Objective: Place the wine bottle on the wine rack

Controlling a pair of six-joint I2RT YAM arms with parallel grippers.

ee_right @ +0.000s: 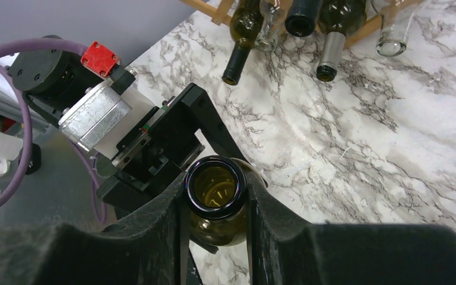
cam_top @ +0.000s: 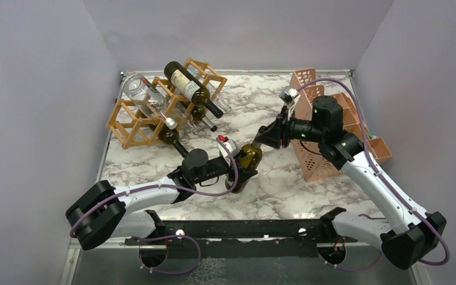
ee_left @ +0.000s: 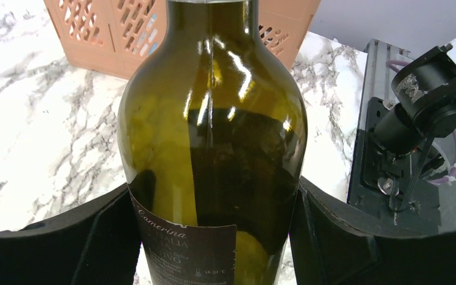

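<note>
bottle: olive-green glass wine bottle, uncorked, with a dark label low on the body
bottle place: middle of the white marble-pattern counter, between the two arms, left of the pink plastic grid crate and well apart from the rack. Cannot tell if its base rests on the counter or is lifted.
rack: light-brown wooden lattice wine rack at the far left. It already carries other bottles, necks pointing to the near right. The cells at its near-left end look free.
right gripper: jaws closed tight on the bottle neck just under the lip, one finger on each side.
left gripper: jaws spread wide round the lower body at label height. Both pads look flush on the glass with no gap showing, so I judge it a grip.
bottle axis: roughly upright, open mouth up, neck leaning a bit to the far right toward the right gripper. The long axis is near vertical, not yet laid over to match the racked bottles.
done: bottle is picked out and held by both arms, neck and body.
left: carry it far-left to the rack, tip the long axis down to line up with a free cell, slide it in and release.
progress: early to middle by my judgement, as the bottle is nowhere near the rack yet.
</note>
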